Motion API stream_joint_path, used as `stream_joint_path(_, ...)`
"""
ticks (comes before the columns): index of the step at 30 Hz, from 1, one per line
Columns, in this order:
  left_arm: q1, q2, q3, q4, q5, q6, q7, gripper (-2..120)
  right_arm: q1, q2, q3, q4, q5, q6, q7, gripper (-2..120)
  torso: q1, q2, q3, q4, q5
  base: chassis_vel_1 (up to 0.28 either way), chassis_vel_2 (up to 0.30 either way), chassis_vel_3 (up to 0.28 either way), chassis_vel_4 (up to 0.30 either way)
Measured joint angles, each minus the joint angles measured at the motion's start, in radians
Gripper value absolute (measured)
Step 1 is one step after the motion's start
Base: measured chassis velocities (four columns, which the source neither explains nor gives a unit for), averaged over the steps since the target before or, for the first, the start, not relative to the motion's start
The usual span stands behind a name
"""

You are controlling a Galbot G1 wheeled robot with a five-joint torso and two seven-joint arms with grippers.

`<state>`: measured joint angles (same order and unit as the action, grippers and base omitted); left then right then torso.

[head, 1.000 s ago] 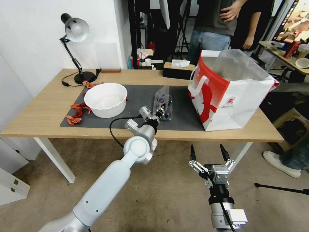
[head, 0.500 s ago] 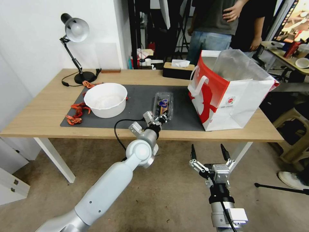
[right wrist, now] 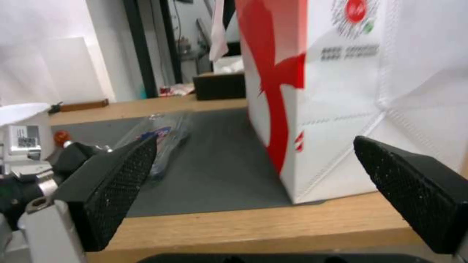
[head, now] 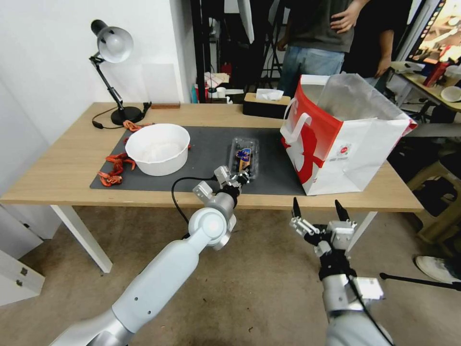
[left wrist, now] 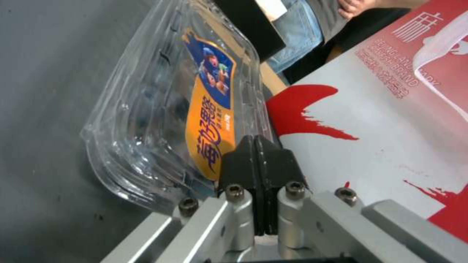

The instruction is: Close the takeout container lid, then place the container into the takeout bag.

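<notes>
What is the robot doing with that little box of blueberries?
The takeout container lies on the dark mat with its lid down. The left gripper, fingers shut, sits at the box's near edge. The right gripper is open in front of the table's front edge. The takeout bag stands open beside the box, which isn't in it yet.

From my station the takeout container (left wrist: 146, 120) reads as thin, clear, glossy plastic, ribbed at its edges, and the lid (head: 244, 153) carries a smooth printed sticker. My left gripper (left wrist: 257, 166) shows matt black pads on brushed metal fingers with dark screws. My right gripper (right wrist: 263, 179) has rough, cross-hatched black pads. The takeout bag (head: 336, 139) looks like stitched non-woven fabric. I see a dark matt mat (head: 201, 144) on a pale wood-grain table (head: 62, 163).
</notes>
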<state>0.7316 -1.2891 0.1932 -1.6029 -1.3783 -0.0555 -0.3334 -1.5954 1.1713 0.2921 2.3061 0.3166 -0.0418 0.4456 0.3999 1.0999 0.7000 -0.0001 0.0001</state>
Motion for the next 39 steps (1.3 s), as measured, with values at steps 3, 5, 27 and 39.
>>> stream_joint_path(3,-0.004,0.001,0.002,0.002,0.0,0.0,0.0,0,0.06,-0.017,0.001,-0.002,0.105,-0.053,0.007,100,0.0,0.0,0.0,0.0002,0.0,0.0,0.0,0.0,0.0)
stream_joint_path(5,-0.007,0.002,0.003,0.003,0.0,0.0,0.0,0,0.115,-0.034,-0.001,-0.015,0.2,-0.096,0.014,100,0.0,0.0,0.0,0.0001,0.0,0.0,0.0,0.0,0.0)
stream_joint_path(27,-0.01,0.019,0.004,0.0,0.0,-0.003,0.0,0,0.628,-0.068,-0.122,-0.295,0.766,-0.245,0.126,100,0.0,0.0,0.0,0.0001,-0.0002,0.0,0.0,0.0,0.0)
stream_joint_path(39,-0.005,0.021,-0.001,-0.003,0.002,-0.006,0.001,0,0.865,0.036,-0.259,-0.533,0.86,-0.264,0.188,100,0.0,0.0,0.0,0.0001,-0.0003,0.0,0.0,0.0,0.0)
